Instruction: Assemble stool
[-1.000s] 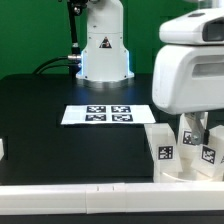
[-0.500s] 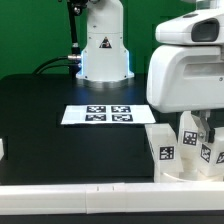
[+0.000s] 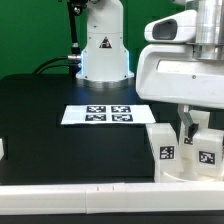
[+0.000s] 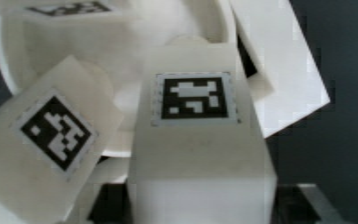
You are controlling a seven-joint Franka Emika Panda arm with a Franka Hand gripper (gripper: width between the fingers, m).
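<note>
The stool's white legs lie in a cluster at the front of the exterior view's right. One tagged leg (image 3: 163, 150) stands nearest the middle and another tagged leg (image 3: 208, 150) lies tilted beside it. My gripper (image 3: 192, 128) hangs right over this cluster. In the wrist view a chunky white leg (image 4: 197, 120) with a square tag fills the space between my gripper's (image 4: 206, 205) two dark fingers, which sit against its sides. A second tagged leg (image 4: 55, 125) leans beside it. The round seat can partly be made out under the legs.
The marker board (image 3: 108, 114) lies flat on the black table (image 3: 60, 140), behind the legs. The arm's white base (image 3: 103, 50) stands at the back with cables beside it. A white rail (image 3: 80, 190) runs along the front edge. A small white part (image 3: 3, 148) sits at the far left.
The arm's big white hand has shifted toward the exterior view's left, uncovering more of the legs below it. The leg by the fingers has turned, its tag now facing the camera more squarely.
</note>
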